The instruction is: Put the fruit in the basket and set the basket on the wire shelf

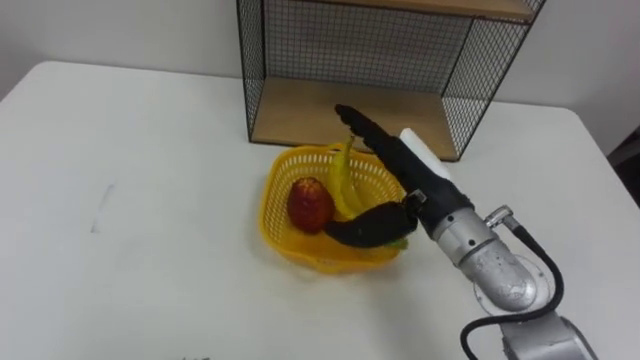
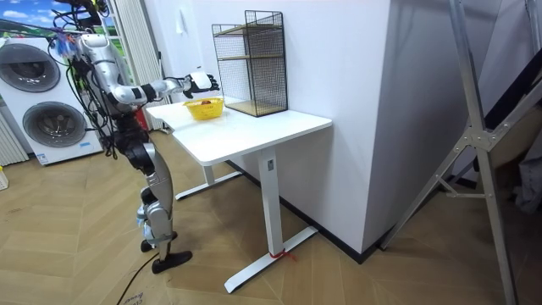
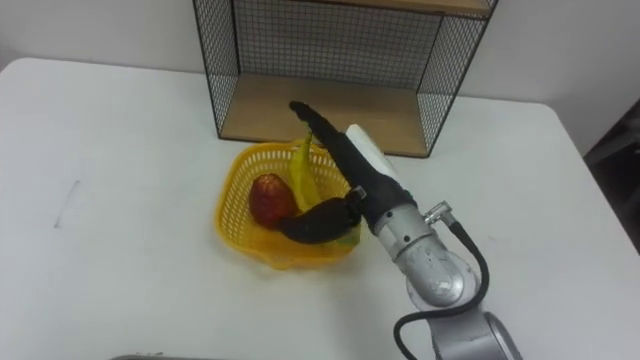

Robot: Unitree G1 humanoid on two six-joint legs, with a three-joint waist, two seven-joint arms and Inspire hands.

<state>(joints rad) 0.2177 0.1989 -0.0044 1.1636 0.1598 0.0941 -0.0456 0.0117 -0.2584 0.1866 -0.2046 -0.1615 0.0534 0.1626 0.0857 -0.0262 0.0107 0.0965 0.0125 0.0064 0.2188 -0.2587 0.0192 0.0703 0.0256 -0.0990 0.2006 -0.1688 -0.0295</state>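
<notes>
A yellow plastic basket (image 1: 275, 190) sits on the white table (image 1: 150, 150) just in front of the wire shelf (image 1: 300, 110). A red apple (image 1: 310, 203) lies inside it on the left. A banana (image 1: 343, 185) leans upright beside the apple. My right hand (image 1: 400, 160) reaches over the basket's right side, open. Its fingers (image 1: 365, 125) stretch straight towards the shelf and touch the banana's top. The dark thumb (image 1: 365, 228) lies low inside the basket, with a bit of green showing under it. In the room view I stand at the table's end, right arm out over the basket (image 2: 204, 108).
The wire shelf (image 2: 250, 63) has a wooden bottom board (image 3: 270, 115) and an upper board, and is open towards me. Bare tabletop spreads to the left and front of the basket. Washing machines (image 2: 38, 93) stand behind me in the room view.
</notes>
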